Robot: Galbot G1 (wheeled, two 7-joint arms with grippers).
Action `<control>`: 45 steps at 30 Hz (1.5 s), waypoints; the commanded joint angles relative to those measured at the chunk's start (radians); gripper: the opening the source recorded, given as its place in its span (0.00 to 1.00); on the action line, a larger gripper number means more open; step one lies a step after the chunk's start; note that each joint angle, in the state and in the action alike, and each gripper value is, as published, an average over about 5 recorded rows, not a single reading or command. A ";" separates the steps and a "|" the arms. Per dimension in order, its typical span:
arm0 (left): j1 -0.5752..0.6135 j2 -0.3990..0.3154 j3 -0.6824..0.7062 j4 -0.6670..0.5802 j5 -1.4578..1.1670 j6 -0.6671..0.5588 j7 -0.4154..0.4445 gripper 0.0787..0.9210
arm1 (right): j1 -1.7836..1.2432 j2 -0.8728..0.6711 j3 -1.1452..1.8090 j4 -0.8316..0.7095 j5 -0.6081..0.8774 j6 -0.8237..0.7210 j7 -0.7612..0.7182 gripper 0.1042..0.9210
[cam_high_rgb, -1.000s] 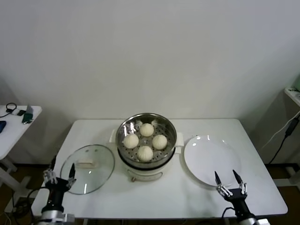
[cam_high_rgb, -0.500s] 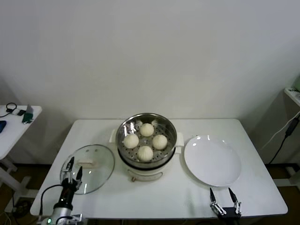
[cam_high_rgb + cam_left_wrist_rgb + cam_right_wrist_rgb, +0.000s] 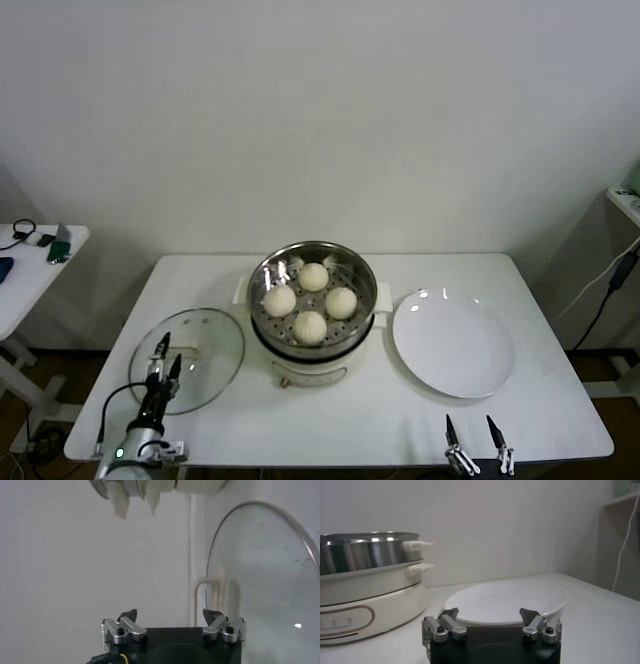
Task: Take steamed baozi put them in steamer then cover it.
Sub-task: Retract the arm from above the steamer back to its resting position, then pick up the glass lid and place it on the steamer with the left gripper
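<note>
A plain white wall (image 3: 320, 110) fills the space ahead of me. Before it stands my white desk (image 3: 200, 280). To my left sits a smaller white side table (image 3: 30, 265); to my right, a shelf edge (image 3: 625, 205) with a dark cable (image 3: 610, 290) hanging down.

Soft, even light filled the room; bright glints sat on the steamer (image 3: 312, 300) rim and the plate (image 3: 453, 345), and the wrist views looked hazy.

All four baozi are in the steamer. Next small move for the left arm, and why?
Probably ease the open left gripper forward to the cover's handle. The four baozi sit in the steamer, and the cover lies flat on the table beside it.
</note>
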 commanded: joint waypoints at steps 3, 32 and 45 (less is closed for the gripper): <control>-0.104 0.019 0.010 0.095 0.001 0.024 0.018 0.88 | -0.018 0.015 -0.005 -0.001 -0.016 0.020 0.006 0.88; -0.127 -0.003 0.027 0.144 -0.007 0.037 0.009 0.23 | -0.027 0.056 -0.031 -0.020 -0.039 0.057 0.027 0.88; -0.049 0.159 0.030 -0.257 -0.296 0.225 0.164 0.07 | -0.033 0.061 -0.018 -0.007 -0.087 0.047 0.058 0.88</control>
